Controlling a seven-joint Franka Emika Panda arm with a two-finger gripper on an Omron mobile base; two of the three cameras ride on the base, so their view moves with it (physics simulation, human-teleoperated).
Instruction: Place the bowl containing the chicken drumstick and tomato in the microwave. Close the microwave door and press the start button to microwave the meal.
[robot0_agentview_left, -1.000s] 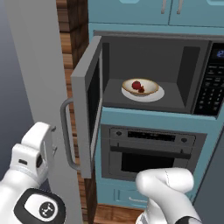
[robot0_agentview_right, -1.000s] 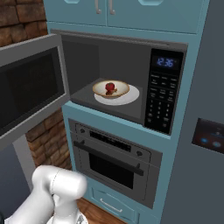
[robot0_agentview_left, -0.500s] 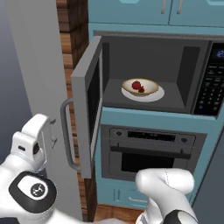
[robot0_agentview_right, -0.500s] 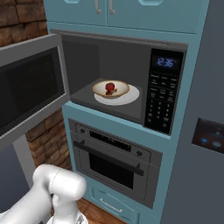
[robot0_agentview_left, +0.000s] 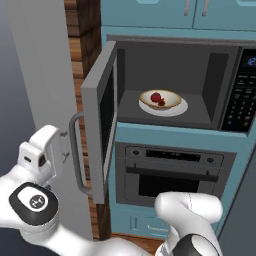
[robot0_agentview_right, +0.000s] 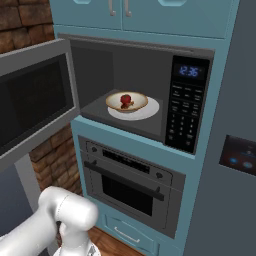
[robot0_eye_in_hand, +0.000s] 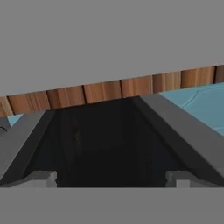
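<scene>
The microwave (robot0_agentview_left: 200, 75) stands open, and the cream bowl (robot0_agentview_left: 170, 102) rests inside it on the white turntable plate (robot0_agentview_left: 181, 107). In the bowl lie the red tomato (robot0_agentview_left: 156, 96) and, against it, the small dark chicken drumstick (robot0_agentview_left: 162, 103). The same bowl (robot0_agentview_right: 135, 104) and tomato (robot0_agentview_right: 126, 98) appear in the right base view. The microwave door (robot0_agentview_left: 100, 130) is swung out to the left, with its curved handle (robot0_agentview_left: 75, 150) facing my hand. My gripper (robot0_agentview_left: 63, 146) hangs open just left of that handle. In the hand view the gripper (robot0_eye_in_hand: 111, 179) faces the door's dark window (robot0_eye_in_hand: 105, 140), nothing between its fingers.
A black keypad strip (robot0_agentview_right: 182, 115) with a lit display runs down the microwave's right side. Below is a grey oven (robot0_agentview_right: 130, 180) with a bar handle. Teal cabinets (robot0_agentview_left: 200, 12) sit above, a brick wall (robot0_agentview_right: 50, 150) is behind the door, and a grey panel (robot0_agentview_right: 240, 155) stands at the right.
My hand and elbow have risen a little at the lower left, bringing the gripper closer to the door handle. Door, bowl and food have not moved.
</scene>
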